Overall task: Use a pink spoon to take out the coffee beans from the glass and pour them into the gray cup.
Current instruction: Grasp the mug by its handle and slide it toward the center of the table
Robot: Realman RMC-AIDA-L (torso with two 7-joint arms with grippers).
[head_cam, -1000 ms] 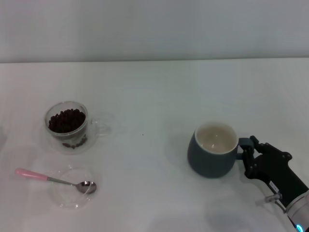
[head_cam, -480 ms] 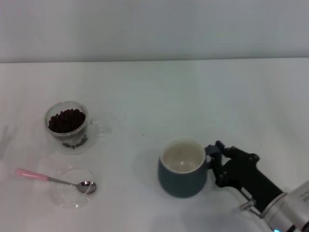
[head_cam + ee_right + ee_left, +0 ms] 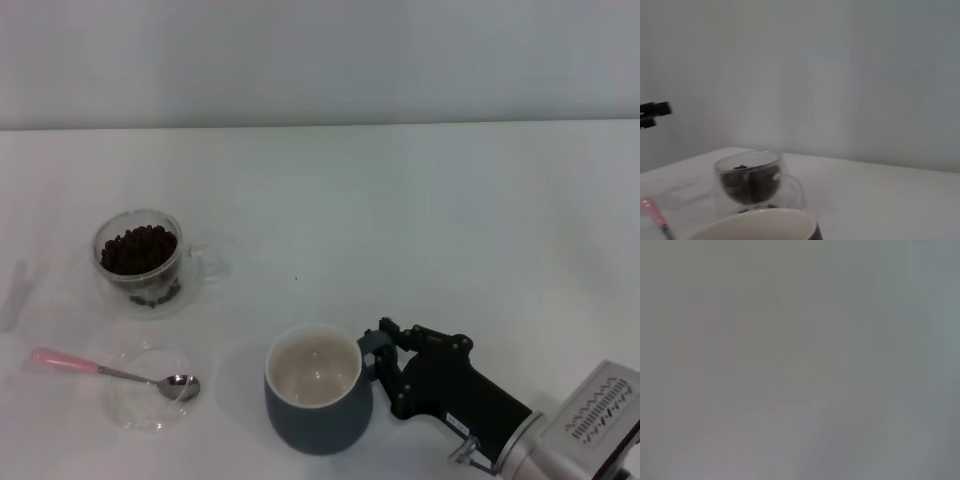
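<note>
Although no brand, label or legible writing was shown on any object, a slotted light panel was visible on the right arm where it was cut off at the near right corner of the head view. The right gripper (image 3: 377,350) was closed on the loop handle of the gray cup (image 3: 315,402), which stood upright on the white table (image 3: 420,210) at the near centre, its cream inside bare. The handle itself was largely hidden by the black fingers (image 3: 398,362). In the right wrist view only the cup's rim (image 3: 757,226) was seen, cut off at the frame edge. The left wrist view was a featureless grey blur, so nothing could be made out there, and the state of the left gripper could not be told from it; a small dark part at the edge of the right wrist view could not be identified.

To the left of the cup, near the front, the pink spoon (image 3: 110,371) lay with its metal bowl resting in a flat clear glass dish (image 3: 148,386) and its pink handle pointing left beyond the dish rim. Farther back on the left, the glass (image 3: 145,262) stood upright, its side handle turned to the right, with the coffee beans (image 3: 138,249) filling it. Nothing stood between the glass and the cup. A pale wall (image 3: 320,60) closed the scene behind.
</note>
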